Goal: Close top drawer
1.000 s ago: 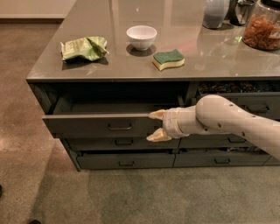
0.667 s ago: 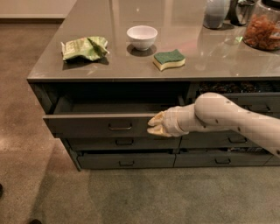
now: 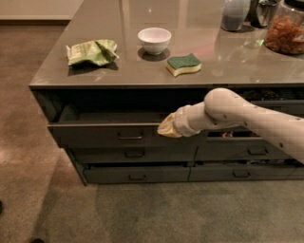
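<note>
We found the top drawer standing partly open on the left side of the cabinet, directly under the worktop. Its flat dark grey front jutted out past the fronts below it, and a strip of its smooth grey inside showed behind the top edge. The small dark loop handle sat at the centre of that front, with nothing touching it.

The gripper, cream-coloured, was at the right end of the drawer front, level with its upper edge and seemingly pressed against it. It was nearly closed, and showed only as one pale lump. It grasped nothing that we could see. The white arm reached in from the right edge of the view, crossing in front of the right-hand column of drawers.

Below the top drawer we saw two more grey drawers with the same loop handles, both lying further back than the top one.

On the worktop lay a crumpled green packet at the left, a white bowl near the middle, and a green-and-yellow sponge just to the right of the bowl and nearer the front edge. At the far right stood a jar with orange-brown contents, beside a grey container.
</note>
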`<state>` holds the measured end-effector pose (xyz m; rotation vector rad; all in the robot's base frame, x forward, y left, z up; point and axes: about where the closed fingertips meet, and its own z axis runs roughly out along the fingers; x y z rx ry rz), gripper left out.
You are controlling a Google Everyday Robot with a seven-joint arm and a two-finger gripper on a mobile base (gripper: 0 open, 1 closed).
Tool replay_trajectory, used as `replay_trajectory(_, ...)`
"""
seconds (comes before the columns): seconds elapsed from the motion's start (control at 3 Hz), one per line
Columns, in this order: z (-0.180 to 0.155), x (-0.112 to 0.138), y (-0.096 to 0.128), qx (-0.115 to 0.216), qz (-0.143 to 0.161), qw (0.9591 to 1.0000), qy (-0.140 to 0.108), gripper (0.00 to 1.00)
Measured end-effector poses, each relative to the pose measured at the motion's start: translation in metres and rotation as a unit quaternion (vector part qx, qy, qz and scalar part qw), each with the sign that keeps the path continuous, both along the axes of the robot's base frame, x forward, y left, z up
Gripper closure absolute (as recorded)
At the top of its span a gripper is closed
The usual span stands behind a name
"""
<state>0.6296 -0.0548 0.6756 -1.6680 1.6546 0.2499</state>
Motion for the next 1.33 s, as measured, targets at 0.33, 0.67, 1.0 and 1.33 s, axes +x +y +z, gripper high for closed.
replay_trajectory(0.33,-0.006,0.014,0.001,0.0,-0.007,0.9999,0.012,0.62)
replay_trajectory(0.67,-0.006,0.03,0.002,0.005,-0.015,0.9998,0.015,0.38)
replay_trajectory(1.0,-0.008,0.027,-0.001,0.01,-0.022,0.9996,0.014,0.15)
replay_trajectory(1.33,-0.01,0.014,-0.003,0.014,-0.024,0.9995,0.014,0.0)
